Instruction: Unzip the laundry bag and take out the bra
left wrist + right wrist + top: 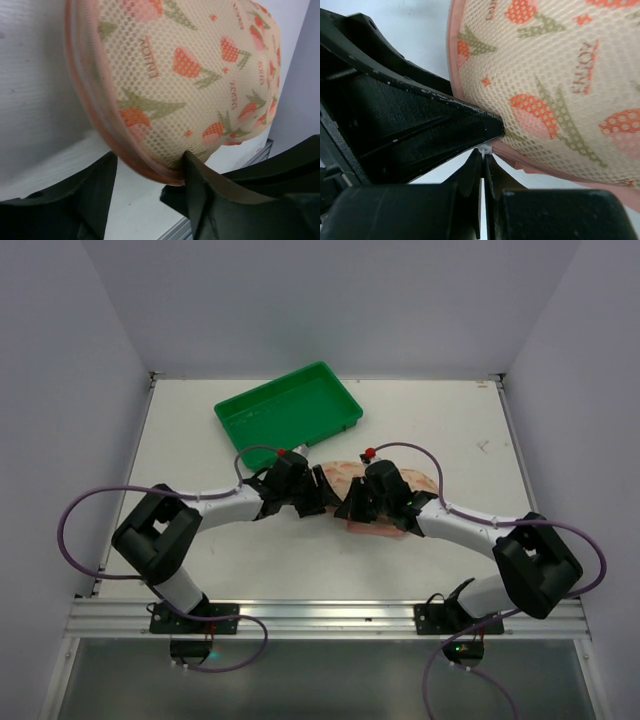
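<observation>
a: while the laundry bag (pixel 345 476) lies on the table (pixel 200 440), between both grippers and just in front of the green tray (pixel 290 412), what am i holding?

b: my right gripper (pixel 483 162) is pinched closed on a small white tab (pixel 484 149) at the pink zip trim. i judge it to be the zip pull. my left gripper (pixel 150 165) has its fingers spread astride the bag's rim, one finger touching the mesh, nothing clamped.

a: bra?

b: not visible. no opening shows, so presumably inside.

a: note for the step?

b: clamp the left on the rim first as an anchor. then draw the tab along the trim's curve, low and slow. pulling upward risks dragging the whole bag or losing the tab.
</observation>
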Tool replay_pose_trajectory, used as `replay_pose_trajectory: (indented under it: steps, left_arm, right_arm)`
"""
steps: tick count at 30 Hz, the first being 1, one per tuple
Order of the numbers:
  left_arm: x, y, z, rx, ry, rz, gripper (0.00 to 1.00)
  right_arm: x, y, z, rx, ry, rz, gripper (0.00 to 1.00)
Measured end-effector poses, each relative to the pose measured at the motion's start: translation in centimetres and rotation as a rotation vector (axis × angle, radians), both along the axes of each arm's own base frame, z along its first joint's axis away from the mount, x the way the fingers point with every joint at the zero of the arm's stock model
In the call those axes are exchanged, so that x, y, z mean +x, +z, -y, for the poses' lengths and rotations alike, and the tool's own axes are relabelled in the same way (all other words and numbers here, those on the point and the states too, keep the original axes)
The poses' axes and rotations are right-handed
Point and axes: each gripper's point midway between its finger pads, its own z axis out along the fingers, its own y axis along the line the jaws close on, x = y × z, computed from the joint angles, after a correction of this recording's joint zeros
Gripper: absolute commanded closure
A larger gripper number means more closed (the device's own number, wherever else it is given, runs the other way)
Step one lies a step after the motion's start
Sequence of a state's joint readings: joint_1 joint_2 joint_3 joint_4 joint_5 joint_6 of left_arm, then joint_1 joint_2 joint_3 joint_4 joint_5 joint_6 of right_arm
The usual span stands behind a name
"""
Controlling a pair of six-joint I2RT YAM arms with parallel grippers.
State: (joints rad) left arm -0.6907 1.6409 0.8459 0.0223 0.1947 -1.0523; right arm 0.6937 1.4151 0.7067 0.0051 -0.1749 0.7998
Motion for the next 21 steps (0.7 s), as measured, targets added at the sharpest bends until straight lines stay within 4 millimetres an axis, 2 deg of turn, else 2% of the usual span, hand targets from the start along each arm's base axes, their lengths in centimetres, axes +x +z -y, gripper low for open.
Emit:
replay_pose_trajectory:
  steps: [2,3,5,10,14,18,21]
  left_arm:
    - [0.2,0.2,0.5,-0.016,0.009,0.002,0.65]
    - [0.3,0.5,0.8,-0.027,0.01,0.008,0.85]
    - [0.6,1.2,1.3,-0.046,0.014,0.024,1.0]
    - [0.6,2.0,0.7,-0.048,0.026,0.04,1.0]
    - [0.4,2.1,-2.5,-0.029,0.074,0.037,1.0]
    - [-0.1,2.1,-6.2,0.039,0.094,0.06,1.0]
    - [-0.4,2.1,-7.7,0.098,0.069,0.09,1.0]
  right_arm:
    - [0.0,-0.1,0.1,-0.005,-0.002,-0.003,1.0]
    - [0.0,-0.1,0.1,-0.006,-0.002,-0.003,1.0]
    - [-0.1,-0.2,0.3,-0.01,-0.006,-0.002,1.0]
    - [-0.7,-0.1,2.1,-0.026,-0.048,0.023,1.0]
    - [-1.2,0.4,4.8,-0.029,-0.104,0.027,1.0]
    - [-1.5,0.0,8.9,-0.06,-0.216,0.001,1.0]
    - [-2.2,0.5,11.3,-0.085,-0.282,0.001,1.0]
